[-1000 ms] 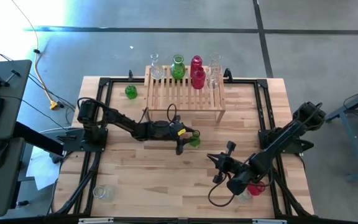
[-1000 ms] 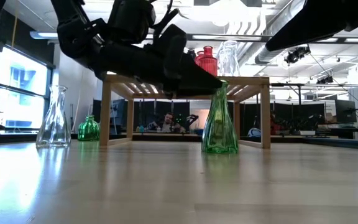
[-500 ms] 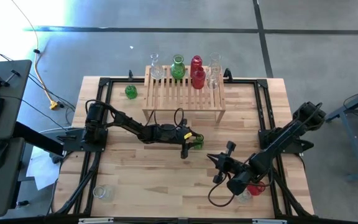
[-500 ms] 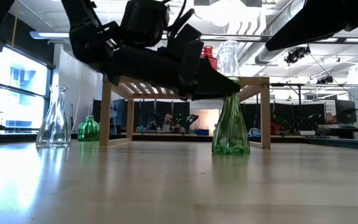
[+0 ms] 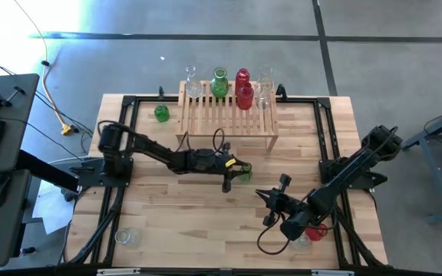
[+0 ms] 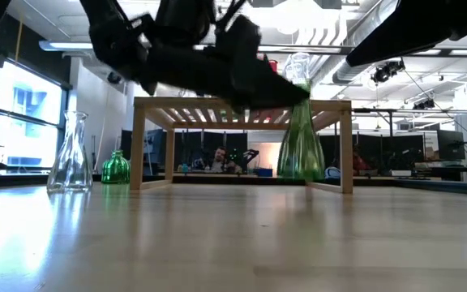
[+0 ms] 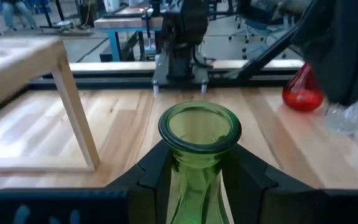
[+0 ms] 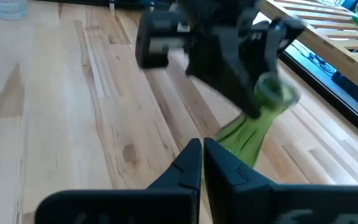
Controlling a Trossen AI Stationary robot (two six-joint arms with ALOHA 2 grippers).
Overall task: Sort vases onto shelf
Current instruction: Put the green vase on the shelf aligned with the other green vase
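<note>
A green glass vase (image 6: 301, 148) hangs just above the table in front of the shelf (image 5: 227, 115), with my left gripper (image 5: 235, 173) shut on its neck. The shelf's slatted top carries clear (image 5: 192, 86), green (image 5: 219, 81), red (image 5: 243, 86) and clear (image 5: 265, 86) vases. Another green vase (image 5: 162, 113) stands on the table left of the shelf. A clear one (image 5: 126, 236) stands at the near left. My right gripper (image 8: 202, 155) is shut and holds nothing, hovering near and to the right of the lifted vase. My left gripper pinches the green vase's neck (image 7: 194, 177), just under the flared rim (image 7: 199, 127), between its two fingers (image 7: 155, 180). The fingers come in nearly level from the table's left. The vase hangs below them, clear of the table and slightly tilted.
A red vase (image 5: 318, 229) and a clear vase (image 5: 304, 241) sit on the table under my right arm at the near right. A black frame (image 5: 129, 103) runs along the table's edges. A person sits in the room beyond the shelf (image 6: 217, 158).
My left gripper has risen a little with the green vase. The vase first shifted slightly toward the table's right while standing. Its base has now come up off the table, and it tilts a little.
</note>
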